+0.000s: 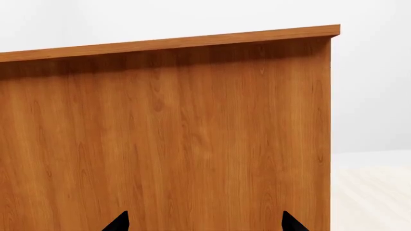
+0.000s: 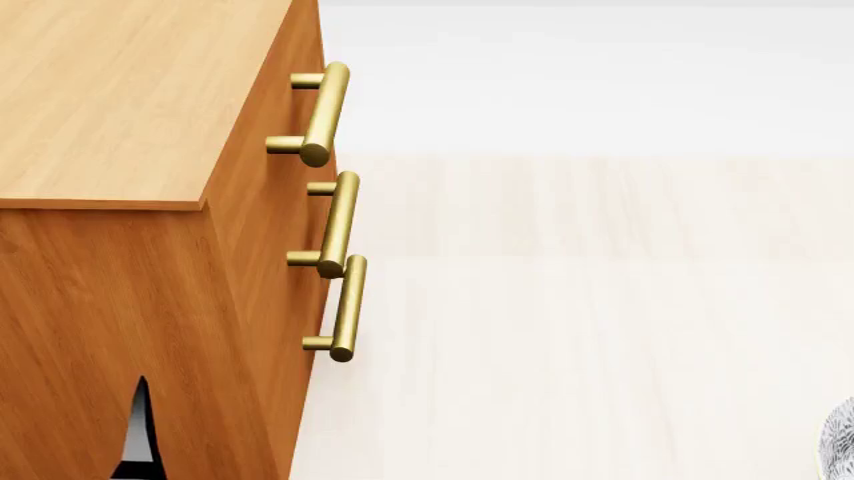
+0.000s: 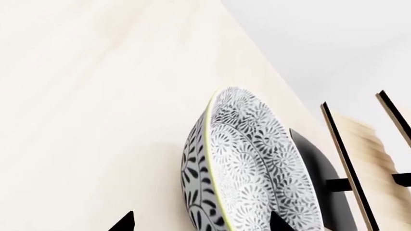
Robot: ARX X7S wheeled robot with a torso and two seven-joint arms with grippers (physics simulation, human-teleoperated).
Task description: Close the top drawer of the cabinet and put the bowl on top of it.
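Note:
The cabinet [image 2: 120, 100] stands at the left of the head view, with three brass handles down its front. The top drawer [image 2: 302, 60] looks flush with the two drawer fronts below it. My left gripper [image 1: 207, 224] is open and faces the cabinet's plain side panel [image 1: 167, 144]; two black fingertips show against that panel. The white bowl [image 3: 250, 163] with the dark floral pattern sits on the pale floor, and a sliver of its rim [image 2: 842, 440] shows at the head view's lower right. My right gripper [image 3: 200, 224] is open, its fingertips either side of the bowl's wall.
Pale wooden floor [image 2: 587, 300] stretches in front of the cabinet. A pale shelf on a black base [image 3: 359, 159] stands just beyond the bowl in the right wrist view. The two lower drawer handles [image 2: 336, 225] jut out from the cabinet front.

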